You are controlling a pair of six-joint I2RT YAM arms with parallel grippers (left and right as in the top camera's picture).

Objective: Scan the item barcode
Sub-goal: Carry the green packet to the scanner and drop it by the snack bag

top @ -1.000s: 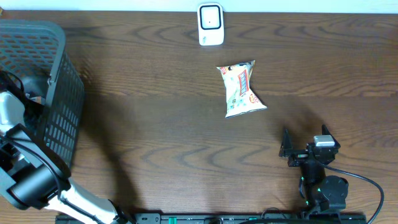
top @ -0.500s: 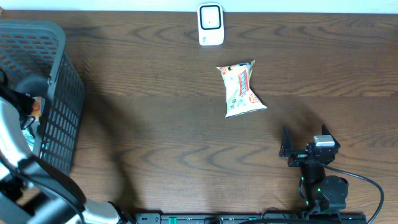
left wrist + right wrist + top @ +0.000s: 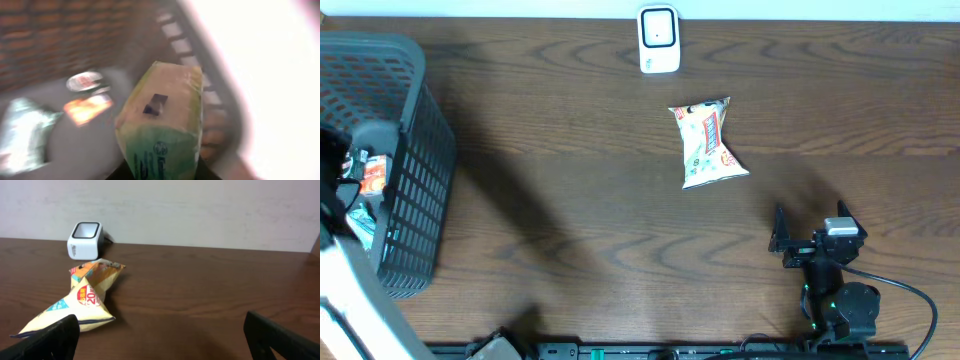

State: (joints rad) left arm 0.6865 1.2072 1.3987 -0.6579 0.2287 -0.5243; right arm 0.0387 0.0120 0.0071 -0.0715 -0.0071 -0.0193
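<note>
Left fingers [image 3: 120, 176]: clenched on the lower end of a yellow-green pack [image 3: 162, 125], as far as the blurred left wrist view lets me see.
Held thing: the yellow-green pack is above the grey basket [image 3: 415, 180], raised above the other goods. A small dark patch [image 3: 154, 104] on it is perhaps the barcode, but it is too blurred to say.
Right fingers [image 3: 280, 337]: released, wide apart, nothing between them, low over the desk [image 3: 570, 210].
Step in hand: I judge it is the pick from the basket. The scan is not yet done.
Next move: carry the pack across to the scanner [image 3: 659, 38], and turn the code side to its window.
Count: one basket, one scanner, one held pack, one snack bag [image 3: 710, 145] lying on the desk near the scanner, and about three more items in the basket.
</note>
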